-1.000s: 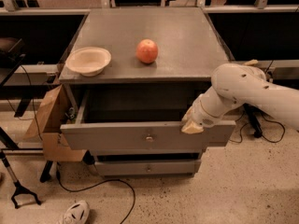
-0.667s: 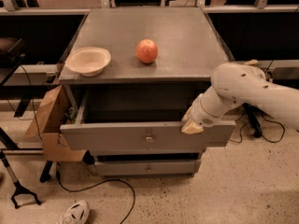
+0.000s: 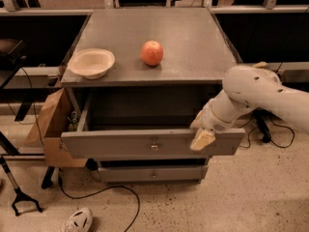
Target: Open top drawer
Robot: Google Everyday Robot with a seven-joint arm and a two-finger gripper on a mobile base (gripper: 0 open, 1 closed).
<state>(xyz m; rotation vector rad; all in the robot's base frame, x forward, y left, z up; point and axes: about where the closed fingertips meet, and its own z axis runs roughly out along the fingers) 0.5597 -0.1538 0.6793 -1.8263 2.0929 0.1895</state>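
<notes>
The top drawer (image 3: 120, 143) is a wide grey drawer with a small round metal knob (image 3: 154, 146) at the centre of its front panel. It stands pulled out from the grey cabinet, and its deep box shows dark and open behind the panel. My gripper (image 3: 202, 135) sits at the right part of the panel's top edge, with a pale fingertip (image 3: 203, 140) hanging over the front face. The white arm (image 3: 260, 98) reaches in from the right.
A cream bowl (image 3: 91, 63) and a red apple (image 3: 152, 52) sit on the cabinet top (image 3: 193, 42). A narrower lower drawer (image 3: 152, 173) is slightly out below. A cardboard box (image 3: 50, 124) stands at the left. A cable, a shoe (image 3: 79, 221) and a black stand lie on the floor.
</notes>
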